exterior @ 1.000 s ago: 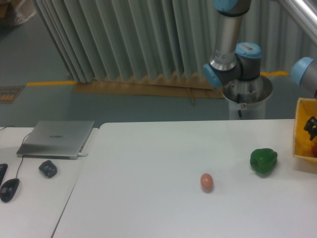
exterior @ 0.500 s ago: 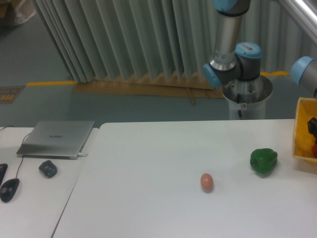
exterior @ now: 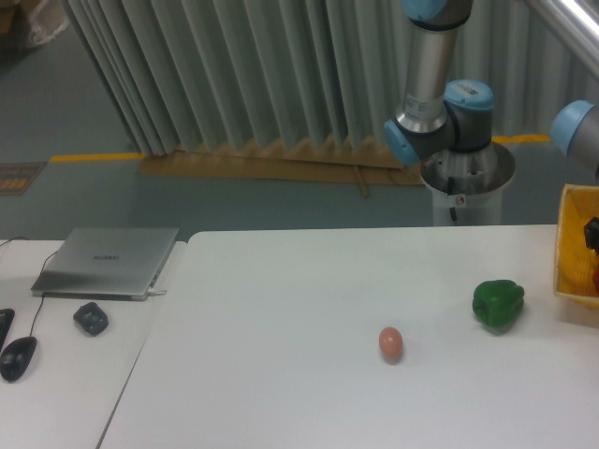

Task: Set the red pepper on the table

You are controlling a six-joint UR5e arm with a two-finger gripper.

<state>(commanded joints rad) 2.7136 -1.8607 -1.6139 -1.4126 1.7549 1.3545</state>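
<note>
Right edge of the frame, a dark sliver shows against the yellow bin (exterior: 567, 245); the gripper's fingers are out of frame, so open or closed, I cannot tell. A red speck below it may be the red pepper (exterior: 596, 278), mostly out of frame. To its left, on the table (exterior: 281, 355), sit the green pepper (exterior: 497, 303) and an egg (exterior: 390, 343). Risk: lifting blind, the pepper could snag the bin wall and drop. No readable writing, even on the laptop (exterior: 107, 261).
</note>
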